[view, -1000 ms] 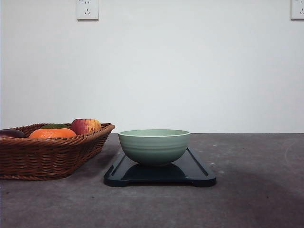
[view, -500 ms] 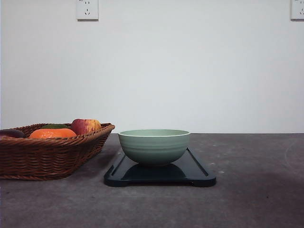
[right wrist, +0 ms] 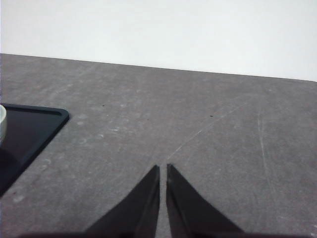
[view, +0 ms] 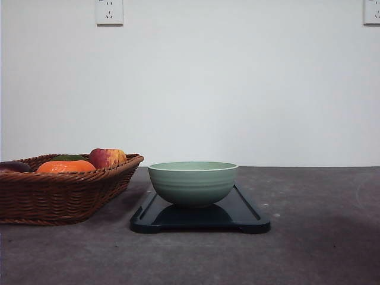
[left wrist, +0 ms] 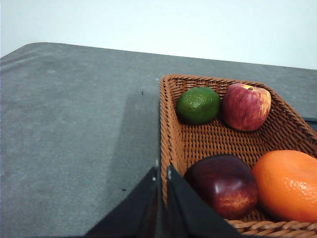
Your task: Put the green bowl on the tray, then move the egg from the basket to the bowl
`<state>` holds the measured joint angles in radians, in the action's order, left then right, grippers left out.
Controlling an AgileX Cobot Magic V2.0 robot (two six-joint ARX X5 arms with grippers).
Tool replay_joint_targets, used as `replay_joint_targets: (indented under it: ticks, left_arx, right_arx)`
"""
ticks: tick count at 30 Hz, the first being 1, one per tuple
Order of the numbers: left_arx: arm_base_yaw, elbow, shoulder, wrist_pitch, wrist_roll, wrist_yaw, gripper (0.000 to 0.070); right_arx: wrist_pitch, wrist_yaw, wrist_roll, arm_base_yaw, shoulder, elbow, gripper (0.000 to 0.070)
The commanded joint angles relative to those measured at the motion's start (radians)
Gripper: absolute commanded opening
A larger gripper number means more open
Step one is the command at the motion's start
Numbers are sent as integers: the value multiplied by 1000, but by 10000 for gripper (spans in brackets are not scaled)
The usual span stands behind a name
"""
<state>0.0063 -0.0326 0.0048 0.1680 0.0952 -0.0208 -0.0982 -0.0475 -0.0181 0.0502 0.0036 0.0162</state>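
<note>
— Where does the green bowl [view: 193, 183] sit?
— Upright on the tray [view: 249, 217], on its far half, the tray lying on the grey tabletop [view: 320, 237].
— And the basket [view: 59, 196]?
— Toward the tabletop's left edge, just beside the tray. It holds a red-yellow apple [left wrist: 246, 106], a green lime [left wrist: 198, 104], an orange fruit [left wrist: 287, 184] and a dark red fruit [left wrist: 225, 182]. I cannot make out an egg among them.
— The left pincer [left wrist: 162, 173]?
— Pressed together, gripping nothing, its tips over the basket's braided rim.
— The right pincer [right wrist: 163, 171]?
— Also pressed together and empty, above bare tabletop, to the right of the tray's corner.
</note>
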Motion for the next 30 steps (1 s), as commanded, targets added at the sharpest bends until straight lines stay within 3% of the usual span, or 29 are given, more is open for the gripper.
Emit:
replay_joint_targets:
  ticks: [1,30]
  left_arx:
    - [2,20,-2,-11,0,6,20]
    - [2,20,-2,-11,0,6,20]
  right_arx:
    - [9,3,14,-2,0,-5,15]
    - [8,3,14,-2,0,-5,15]
